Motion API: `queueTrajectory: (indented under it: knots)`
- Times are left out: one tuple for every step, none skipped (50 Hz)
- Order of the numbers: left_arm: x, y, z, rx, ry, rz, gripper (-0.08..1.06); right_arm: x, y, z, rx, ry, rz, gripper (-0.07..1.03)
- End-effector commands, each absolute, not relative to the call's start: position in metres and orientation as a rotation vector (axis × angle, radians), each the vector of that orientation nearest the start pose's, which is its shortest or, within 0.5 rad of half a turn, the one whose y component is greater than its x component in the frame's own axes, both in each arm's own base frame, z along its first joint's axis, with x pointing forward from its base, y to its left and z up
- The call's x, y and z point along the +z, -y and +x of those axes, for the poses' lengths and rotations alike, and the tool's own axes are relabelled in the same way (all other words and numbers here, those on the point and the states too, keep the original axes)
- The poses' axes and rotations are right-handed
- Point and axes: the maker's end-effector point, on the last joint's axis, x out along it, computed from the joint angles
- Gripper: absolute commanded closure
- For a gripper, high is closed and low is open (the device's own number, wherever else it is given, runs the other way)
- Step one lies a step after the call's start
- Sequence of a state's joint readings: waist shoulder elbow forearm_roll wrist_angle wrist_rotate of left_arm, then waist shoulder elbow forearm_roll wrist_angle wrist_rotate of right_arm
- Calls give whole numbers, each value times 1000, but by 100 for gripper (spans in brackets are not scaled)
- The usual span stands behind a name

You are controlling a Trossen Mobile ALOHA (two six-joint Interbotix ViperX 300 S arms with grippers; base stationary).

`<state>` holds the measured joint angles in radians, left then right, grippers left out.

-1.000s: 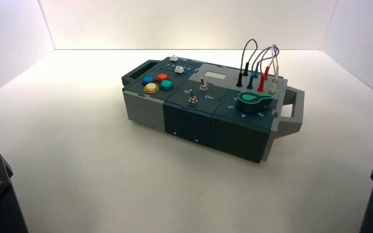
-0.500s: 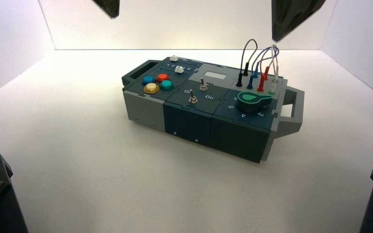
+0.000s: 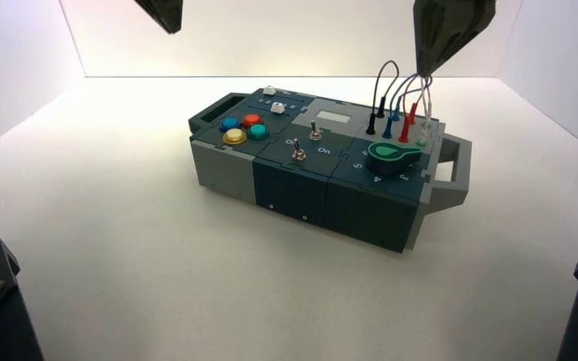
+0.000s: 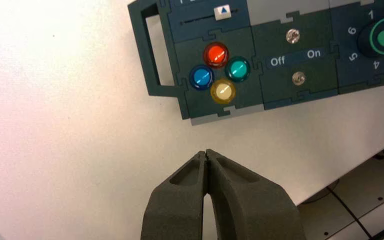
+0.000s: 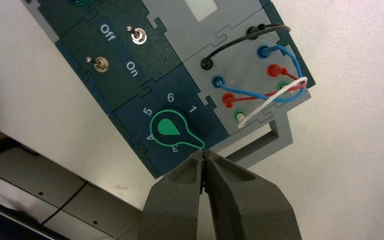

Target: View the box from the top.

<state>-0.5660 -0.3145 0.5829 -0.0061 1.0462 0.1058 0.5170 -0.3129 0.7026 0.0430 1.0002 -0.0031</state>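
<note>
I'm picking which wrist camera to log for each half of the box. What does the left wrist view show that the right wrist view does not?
Only the left wrist view shows the four round buttons, red, blue, teal and yellow, the slider and the dark handle. Only the right wrist view shows the plugged wires and the grey handle. Both show the box, its two toggle switches labelled Off and On, and the green dial. Each view also shows its own gripper, left and right, jaws closed above the box.

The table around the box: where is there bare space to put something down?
Bare table lies wide in front of the box, also to its left and behind it. Crowded: the box's right end, where wires rise under the right pincer.
</note>
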Motion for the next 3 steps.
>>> queueTrajectory:
  knots:
    - [190, 166, 259, -556, -1232, 454, 101, 150, -146, 242, 453, -1346, -312, 98]
    - [190, 166, 260, -555, -1234, 453, 101, 149, -146, 242, 454, -1349, -314, 98]
    - [190, 167, 260, -556, -1236, 453, 101, 149, -146, 242, 452, -1351, -313, 98]
